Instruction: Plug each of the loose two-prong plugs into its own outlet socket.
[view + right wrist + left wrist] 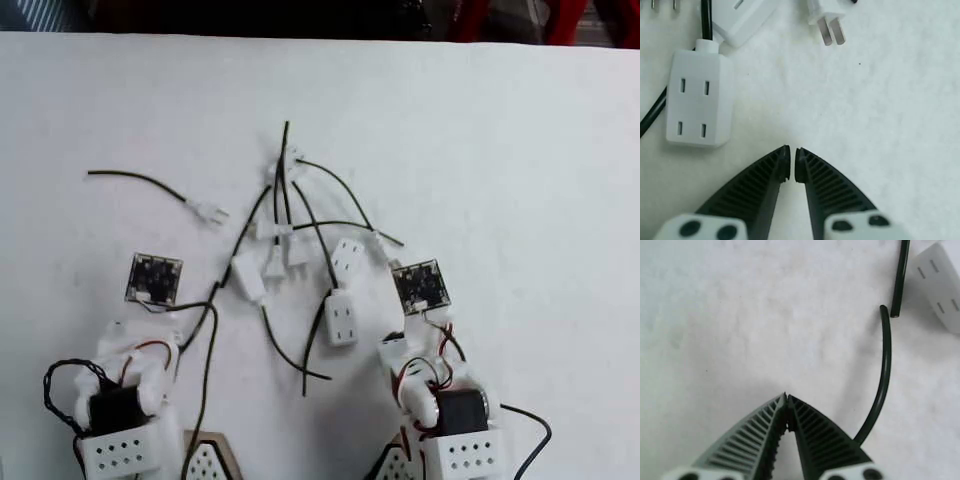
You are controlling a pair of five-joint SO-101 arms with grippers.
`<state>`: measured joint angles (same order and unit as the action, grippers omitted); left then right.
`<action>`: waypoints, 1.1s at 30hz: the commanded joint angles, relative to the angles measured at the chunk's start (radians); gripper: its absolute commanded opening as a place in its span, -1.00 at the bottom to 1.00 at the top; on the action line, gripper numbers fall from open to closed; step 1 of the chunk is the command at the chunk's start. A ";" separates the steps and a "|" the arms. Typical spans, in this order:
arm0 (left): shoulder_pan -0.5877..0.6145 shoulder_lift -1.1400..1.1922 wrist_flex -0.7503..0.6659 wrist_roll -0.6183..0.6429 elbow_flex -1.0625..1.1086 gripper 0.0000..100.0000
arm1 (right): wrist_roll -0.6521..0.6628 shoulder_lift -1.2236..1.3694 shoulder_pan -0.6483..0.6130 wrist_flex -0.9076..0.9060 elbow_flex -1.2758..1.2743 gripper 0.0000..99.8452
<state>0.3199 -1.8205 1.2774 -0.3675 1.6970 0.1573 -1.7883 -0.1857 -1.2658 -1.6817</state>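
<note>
No plug looks seated yet: an outlet block [699, 100] and a loose plug [829, 22] lie apart ahead of the near-closed, empty right fingers [784, 165], and the left fingers [786, 407] are pressed together, empty.

Loose plug [212, 212] and outlet socket [341, 320] lie apart on white table [520, 140]

White plugs and sockets on dark cords, mid-table.
One outlet socket [341, 318] lies flat, slots up; a second socket [347, 257] lies just behind it; a two-prong plug [212, 212] lies well apart.
</note>
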 commanded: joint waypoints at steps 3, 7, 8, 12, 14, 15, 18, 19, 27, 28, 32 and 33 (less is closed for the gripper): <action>0.007 0.001 0.006 -0.005 -0.005 -0.95 | 0.003 -0.010 0.007 -0.004 -0.009 -0.94; 0.005 0.001 0.006 -0.006 -0.005 -0.95 | 0.003 -0.010 0.002 -0.004 -0.009 -0.94; 0.005 0.001 0.006 -0.006 -0.005 -0.95 | 0.003 -0.010 0.002 -0.004 -0.009 -0.94; 0.005 0.001 0.006 -0.006 -0.005 -0.95 | -0.003 -0.010 0.002 -0.004 -0.009 -0.94; 0.005 0.001 0.006 -0.005 -0.005 -0.95 | 0.003 -0.010 0.004 -0.004 -0.009 -0.94; 0.005 0.001 0.006 -0.003 -0.005 -0.95 | 0.003 -0.010 0.012 -0.004 -0.009 -0.94; 0.005 0.001 0.006 -0.003 -0.005 -0.95 | 0.005 -0.010 0.070 -0.015 0.023 -0.94; 0.005 0.001 0.006 -0.005 -0.005 -0.95 | 0.005 -0.010 0.104 -0.025 0.057 -0.94; 0.005 0.001 0.006 -0.008 -0.005 -0.95 | 0.018 -0.002 0.271 0.113 0.292 -0.93; 0.005 0.001 0.006 -0.008 -0.005 -0.95 | 0.048 -0.002 0.231 0.117 0.298 -0.91; 0.005 0.001 0.006 -0.008 -0.005 -0.95 | 0.117 -0.001 0.082 0.124 0.308 -0.82; 0.005 0.001 0.006 -0.008 -0.005 -0.95 | 0.118 0.001 0.048 0.125 0.321 -0.83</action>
<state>0.3199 -1.8205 1.2774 -0.3675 1.6970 0.2463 -1.7960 -0.0460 -1.1630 -1.4193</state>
